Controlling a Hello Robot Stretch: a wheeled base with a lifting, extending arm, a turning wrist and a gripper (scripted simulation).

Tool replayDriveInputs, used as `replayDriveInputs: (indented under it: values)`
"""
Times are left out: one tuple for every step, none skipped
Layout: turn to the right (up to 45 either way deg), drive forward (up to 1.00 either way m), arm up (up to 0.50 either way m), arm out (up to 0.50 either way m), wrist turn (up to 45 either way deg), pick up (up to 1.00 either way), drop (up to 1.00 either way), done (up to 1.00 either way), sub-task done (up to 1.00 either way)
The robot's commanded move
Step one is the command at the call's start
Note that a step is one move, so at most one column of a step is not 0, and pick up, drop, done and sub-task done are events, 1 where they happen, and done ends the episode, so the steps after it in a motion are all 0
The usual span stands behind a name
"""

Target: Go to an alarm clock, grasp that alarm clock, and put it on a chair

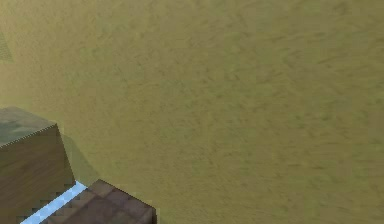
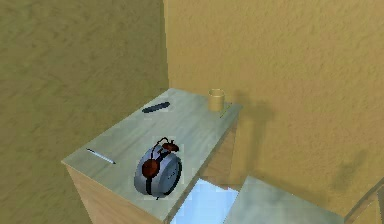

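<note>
Resting on light wooden desk (image 2: 130,135), alarm clock (image 2: 158,172) appears reached; grasp and placement on chair judged outstanding. Claw state: cannot tell.

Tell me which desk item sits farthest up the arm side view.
The small tan cup, at the desk's far end; the dark flat thing, white stick and alarm clock lie lower.

Base stands facing yellow surface (image 1: 230,100) at close range; wall or floor, hard to tell. Forward camera pitched down. Arm side of body faces desk (image 2: 140,125), which lies near, at slant to body.
</note>
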Motion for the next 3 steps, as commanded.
replayDriveInputs:
  values:
    - [0.0, 0.0, 0.5, 0.0, 0.0, 0.0, 0.0, 0.0, 0.0]
    - [0.0, 0.0, 0.38, 0.0, 0.0, 0.0, 0.0, 0.0, 0.0]
    - [0.0, 0.0, 0.0, 0.14, 0.0, 0.0, 0.0, 0.0, 0.0]
